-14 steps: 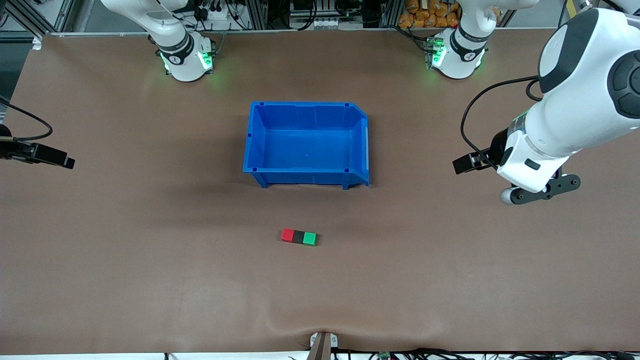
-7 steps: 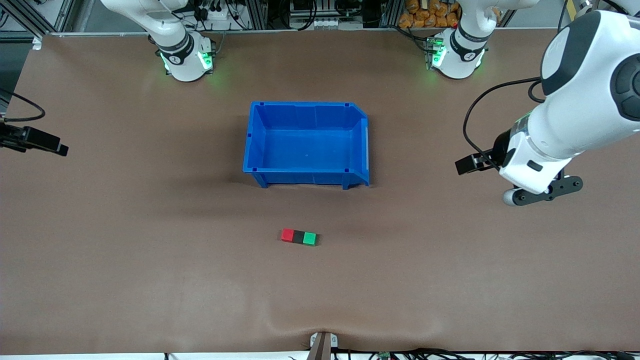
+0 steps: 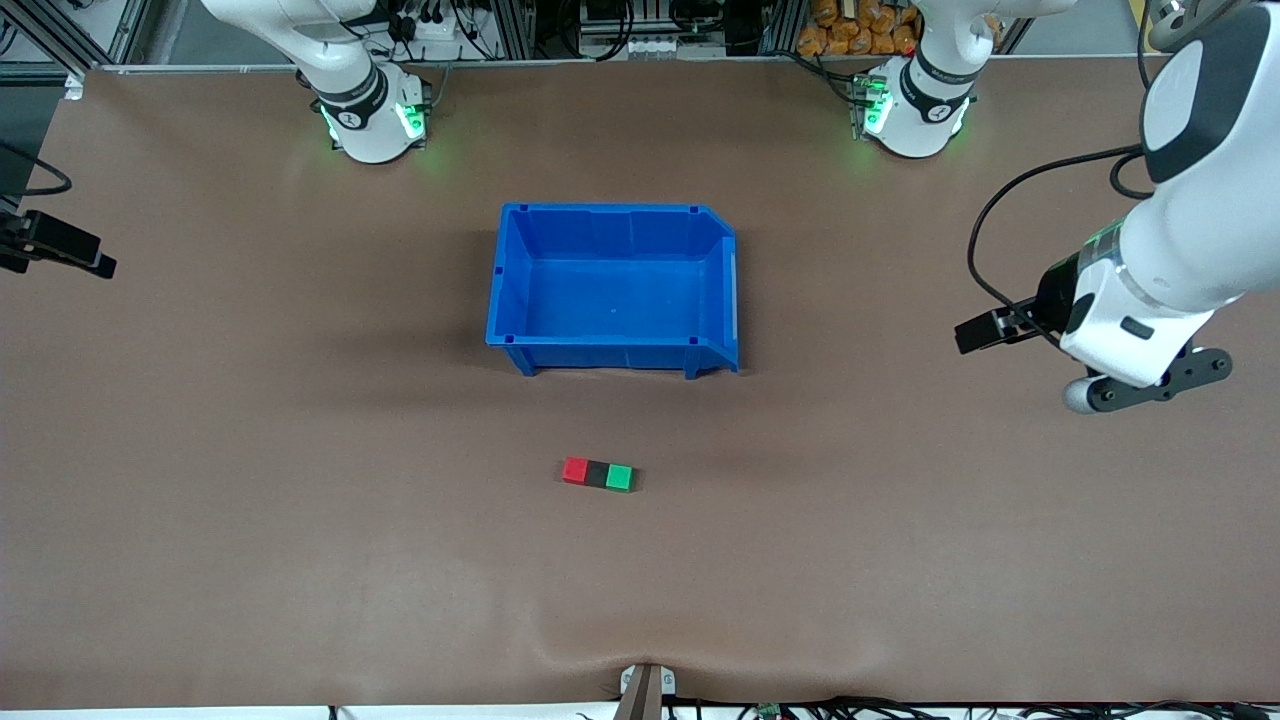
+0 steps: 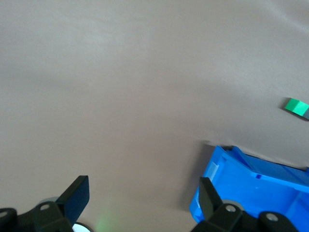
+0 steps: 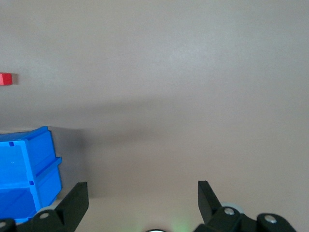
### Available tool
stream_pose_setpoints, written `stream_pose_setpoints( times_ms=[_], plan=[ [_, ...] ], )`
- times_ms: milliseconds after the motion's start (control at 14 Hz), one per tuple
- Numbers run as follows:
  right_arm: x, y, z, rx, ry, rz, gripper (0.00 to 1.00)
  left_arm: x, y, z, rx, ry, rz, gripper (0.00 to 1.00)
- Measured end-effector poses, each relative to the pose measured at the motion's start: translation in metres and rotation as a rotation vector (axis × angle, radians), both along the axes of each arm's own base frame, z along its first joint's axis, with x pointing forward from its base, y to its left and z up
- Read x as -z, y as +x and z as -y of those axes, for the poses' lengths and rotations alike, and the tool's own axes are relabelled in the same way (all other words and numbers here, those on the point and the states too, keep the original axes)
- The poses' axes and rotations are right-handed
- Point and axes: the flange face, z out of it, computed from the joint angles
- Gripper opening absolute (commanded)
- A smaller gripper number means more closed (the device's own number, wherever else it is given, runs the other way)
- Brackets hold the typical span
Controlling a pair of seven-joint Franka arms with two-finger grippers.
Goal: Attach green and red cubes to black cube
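Observation:
Three small cubes lie in a touching row on the brown table, nearer to the front camera than the blue bin. The black cube (image 3: 597,474) is in the middle. The red cube (image 3: 574,470) touches it on the right arm's end, the green cube (image 3: 619,477) on the left arm's end. My left gripper (image 4: 145,193) is open and empty over bare table near the left arm's end, well apart from the cubes. My right gripper (image 5: 142,193) is open and empty over the table's right-arm edge. One wrist view catches the green cube (image 4: 296,106), the other the red cube (image 5: 6,79).
An empty blue bin (image 3: 505,290) stands mid-table, between the cubes and the arm bases. In the front view the left arm's hand (image 3: 1130,330) shows; of the right arm's hand only a black part (image 3: 60,250) shows at the frame edge.
Both hands have drawn outward toward their own ends of the table, away from the cubes. The right one also moved toward the bases. The row of cubes has not moved.

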Motion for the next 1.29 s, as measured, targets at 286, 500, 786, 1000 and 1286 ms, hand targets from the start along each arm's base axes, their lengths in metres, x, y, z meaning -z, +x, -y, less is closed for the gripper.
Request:
stream_pose_setpoints(
  times_ms=[286,500,786,1000,1286],
  plan=[
    [0.001,-0.020,0.002,-0.006,-0.002,0.030,1.00,-0.021,-0.011,-0.007,0.131,0.048,0.026,1.00],
    [0.003,-0.030,-0.001,-0.016,-0.007,0.027,1.00,-0.019,-0.010,-0.019,0.144,0.056,0.008,1.00],
    [0.005,-0.031,-0.002,-0.023,-0.022,0.019,1.00,-0.016,-0.003,-0.063,0.114,0.042,-0.008,1.00],
    [0.000,-0.031,-0.019,-0.059,-0.022,0.025,1.00,-0.014,-0.004,-0.065,0.117,0.038,-0.013,1.00],
    [-0.010,-0.032,-0.029,-0.079,-0.026,0.033,1.00,-0.014,-0.007,-0.059,0.134,0.038,-0.012,1.00]
  ],
)
